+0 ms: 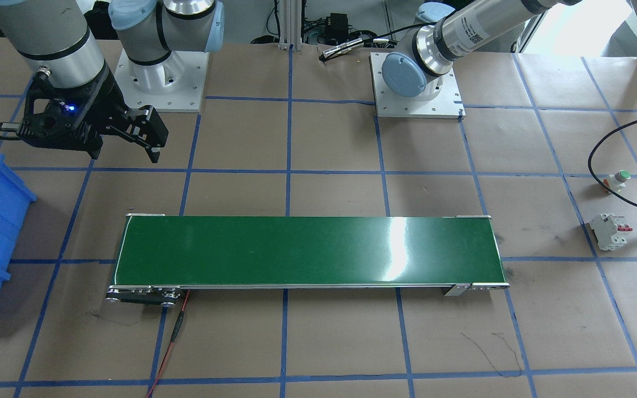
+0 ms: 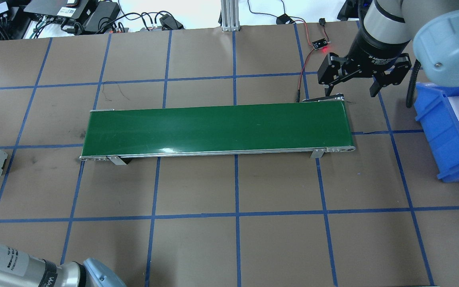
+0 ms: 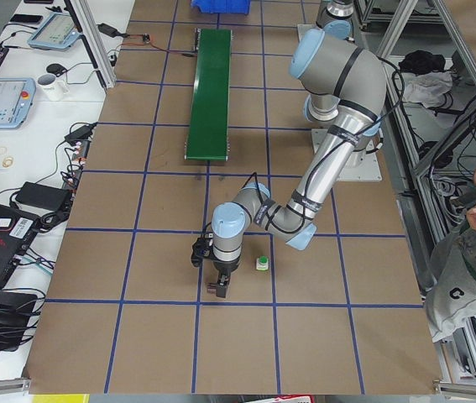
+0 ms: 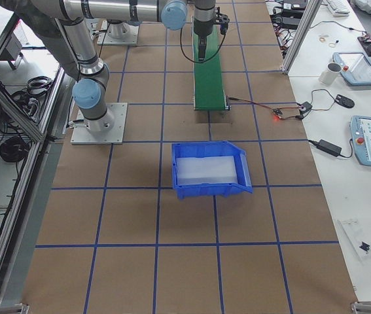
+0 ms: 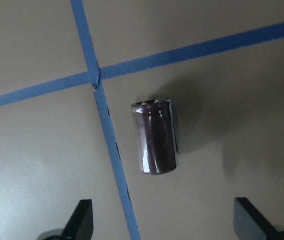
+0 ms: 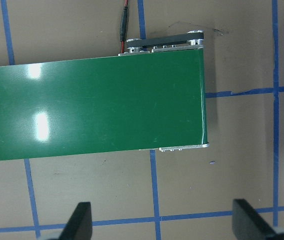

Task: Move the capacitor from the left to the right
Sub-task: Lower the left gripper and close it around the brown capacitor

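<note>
The capacitor (image 5: 154,137), a short dark cylinder with a pale stripe, lies on its side on the brown table next to a blue tape crossing. It shows clearly only in the left wrist view. My left gripper (image 5: 168,220) is open and empty, straight above the capacitor and apart from it. It also shows in the exterior left view (image 3: 218,288), pointing down at the table's left end. My right gripper (image 2: 350,94) is open and empty. It hangs above the right end of the green conveyor belt (image 2: 213,127), and shows in the front-facing view (image 1: 150,146) too.
A white circuit breaker with a red lever (image 1: 609,232) and a green-capped push button (image 1: 617,179) lie near the left gripper. A blue bin (image 2: 448,131) stands at the table's right end. A red wire and small board (image 2: 320,44) lie beyond the belt.
</note>
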`<action>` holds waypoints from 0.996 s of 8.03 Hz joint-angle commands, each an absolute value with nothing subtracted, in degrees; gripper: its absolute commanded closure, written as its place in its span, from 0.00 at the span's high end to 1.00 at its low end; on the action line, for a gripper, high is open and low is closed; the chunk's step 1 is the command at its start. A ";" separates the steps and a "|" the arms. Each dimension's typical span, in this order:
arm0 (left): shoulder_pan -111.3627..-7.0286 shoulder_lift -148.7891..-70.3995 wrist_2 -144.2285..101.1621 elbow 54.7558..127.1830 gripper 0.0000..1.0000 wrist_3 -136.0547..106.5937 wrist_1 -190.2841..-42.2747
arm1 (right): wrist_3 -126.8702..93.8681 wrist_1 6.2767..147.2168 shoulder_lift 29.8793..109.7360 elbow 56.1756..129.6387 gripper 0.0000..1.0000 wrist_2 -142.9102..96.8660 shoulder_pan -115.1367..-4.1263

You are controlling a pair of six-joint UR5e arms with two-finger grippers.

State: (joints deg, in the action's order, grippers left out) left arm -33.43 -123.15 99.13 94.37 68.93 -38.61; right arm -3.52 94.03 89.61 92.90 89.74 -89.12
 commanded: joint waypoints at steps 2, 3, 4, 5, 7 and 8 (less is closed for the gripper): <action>-33.40 -125.24 100.55 93.78 0.97 69.96 -38.59 | -3.52 94.04 89.56 92.90 1.00 89.74 -89.12; -33.49 -125.42 98.89 92.82 0.97 70.13 -38.32 | -3.52 94.04 89.65 92.90 1.00 89.74 -89.12; -33.66 -125.42 98.09 91.33 0.97 69.70 -38.58 | -3.52 94.04 89.56 92.90 1.00 89.74 -89.12; -33.66 -125.59 95.74 90.62 0.96 69.52 -38.67 | -3.52 94.04 89.65 92.90 1.00 89.74 -89.12; -33.66 -126.21 93.87 90.35 0.94 65.84 -38.58 | -3.52 94.04 89.56 92.90 1.00 89.74 -89.12; -33.66 -126.56 92.74 90.35 0.94 65.83 -38.58 | -3.52 94.04 89.56 92.90 1.00 89.74 -89.12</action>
